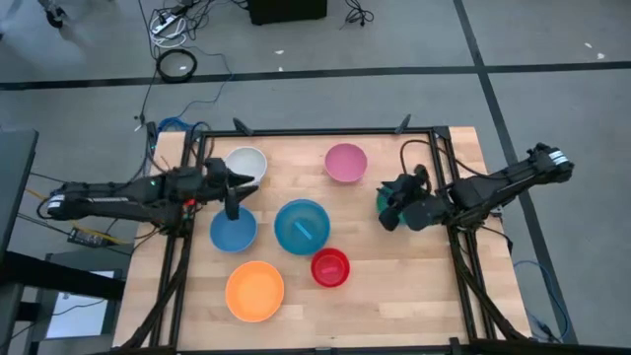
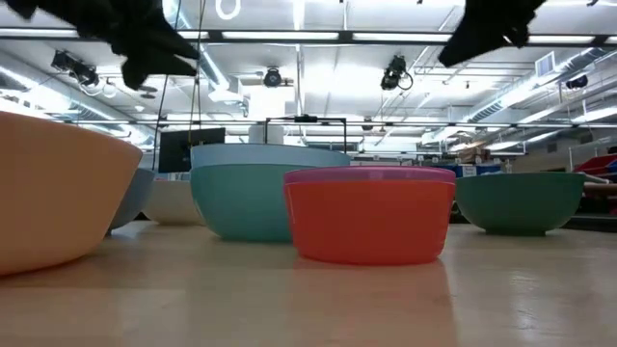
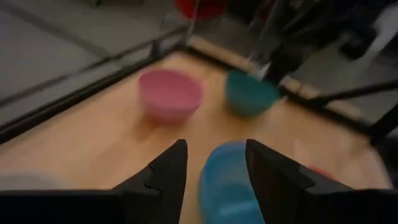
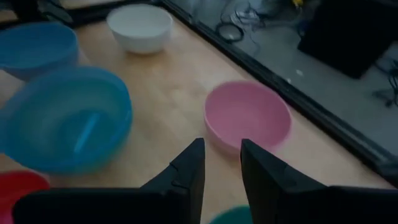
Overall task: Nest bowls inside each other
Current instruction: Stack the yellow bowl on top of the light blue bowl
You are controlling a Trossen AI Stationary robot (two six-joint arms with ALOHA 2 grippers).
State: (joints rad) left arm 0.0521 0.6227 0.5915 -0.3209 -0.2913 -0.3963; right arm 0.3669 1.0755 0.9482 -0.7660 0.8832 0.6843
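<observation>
Wooden tabletop inside a dark frame point(image 1: 296, 134), grey floor with cables beyond at the top of the high view. Bowls spread apart on the wood: white bowl point(image 1: 245, 164) at upper left, pink bowl point(image 1: 346, 163) at upper centre, blue bowl point(image 1: 233, 232) at centre left, large light-blue bowl point(image 1: 302, 226) at centre with what looks like another blue rim nested inside it in the low view, red bowl point(image 1: 330, 267) just below right of it, orange bowl point(image 1: 254, 291) at lower left, green bowl point(image 1: 385, 207) at right, largely hidden under the right arm. Judged light, rigid and smooth: likely to slide or tip if pushed from the side, so best pinched over the rim, one finger inside the wall and one outside, then lifted straight up. Thin rim offers little bite; a shallow pinch may slip. Left gripper point(image 1: 233, 204) above the upper edge of the blue bowl, fingers part open, holding nothing, with the bowl's blue showing between the fingers point(image 3: 163, 180) in the left wrist view. Right gripper point(image 1: 392, 212) over the green bowl at right, fingers point(image 4: 186, 171) set to a narrow gap, nothing visibly pinched; contact with the green rim cannot be told.
</observation>
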